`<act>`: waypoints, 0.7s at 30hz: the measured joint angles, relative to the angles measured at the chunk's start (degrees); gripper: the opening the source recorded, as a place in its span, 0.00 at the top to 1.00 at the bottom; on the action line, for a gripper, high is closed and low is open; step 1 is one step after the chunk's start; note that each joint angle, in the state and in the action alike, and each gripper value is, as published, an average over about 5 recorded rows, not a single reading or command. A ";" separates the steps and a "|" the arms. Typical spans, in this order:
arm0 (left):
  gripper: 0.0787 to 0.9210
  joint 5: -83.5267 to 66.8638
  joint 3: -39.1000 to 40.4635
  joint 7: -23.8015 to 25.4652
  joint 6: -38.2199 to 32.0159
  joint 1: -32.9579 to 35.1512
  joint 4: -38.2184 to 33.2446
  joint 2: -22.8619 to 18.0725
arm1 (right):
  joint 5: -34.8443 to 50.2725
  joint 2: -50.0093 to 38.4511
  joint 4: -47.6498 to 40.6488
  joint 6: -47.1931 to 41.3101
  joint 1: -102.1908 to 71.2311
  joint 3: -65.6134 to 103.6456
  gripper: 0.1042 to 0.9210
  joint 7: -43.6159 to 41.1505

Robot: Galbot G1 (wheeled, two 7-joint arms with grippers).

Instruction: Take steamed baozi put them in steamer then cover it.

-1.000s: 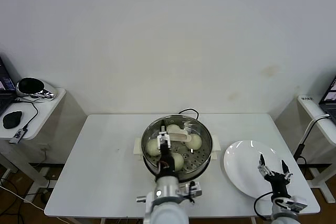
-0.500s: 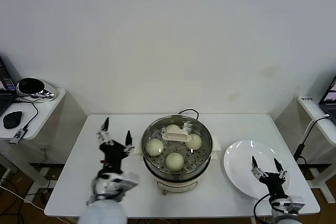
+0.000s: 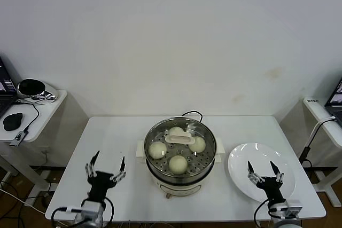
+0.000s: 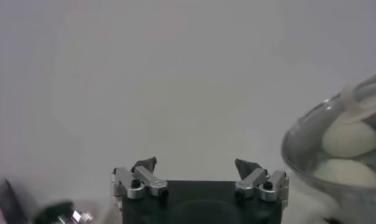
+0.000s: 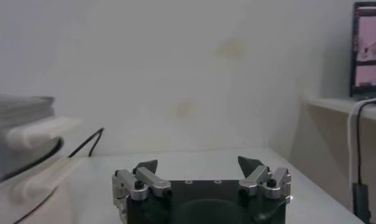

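- White rectangular table (image 3: 117,137) against a plain pale wall; small side tables stand at either edge of the head view.
- Round shiny stainless-steel steamer (image 3: 180,150) with cream-white side handles and base, near the table's middle; a black cord (image 3: 192,114) trails behind it toward the wall.
- Round clear glass cover (image 3: 180,134) with metal rim and cream-white oblong handle (image 3: 179,138) — seated on the steamer.
- Four smooth cream-white steamed baozi (image 3: 157,149), seen through the glass on the perforated tray; the one at the back is partly hidden by the handle.
- Flat round white plate (image 3: 262,172), just beside the steamer on the robot's right, nothing on it but the gripper above its near part.
- Left gripper (image 3: 105,172): high over the table's near left part, well apart from the steamer, fingers spread, holding nothing. Its wrist view (image 4: 200,173) confirms the gap — and catches the steamer's glass edge with two buns inside.
- Right gripper (image 3: 262,172): over the plate's near edge, fingers spread and empty. Its wrist view (image 5: 200,174) adds the steamer's side handle (image 5: 38,131) and the cord from table level, plus a lit screen (image 5: 367,49) on the side table, barely visible from the head.
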 measured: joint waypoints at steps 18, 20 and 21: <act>0.12 -11.61 -2.51 0.83 -5.02 6.43 2.27 -0.25 | -2.14 -1.21 4.53 -5.90 -3.27 0.55 0.12 -0.89; 0.12 -12.09 -2.67 0.90 -5.15 6.77 2.29 -0.17 | -2.09 -1.11 4.82 -6.32 -3.34 0.69 0.12 -0.93; 0.12 -12.29 -2.73 0.95 -5.20 6.92 2.29 -0.13 | -2.05 -1.09 4.97 -6.49 -3.37 0.75 0.12 -0.95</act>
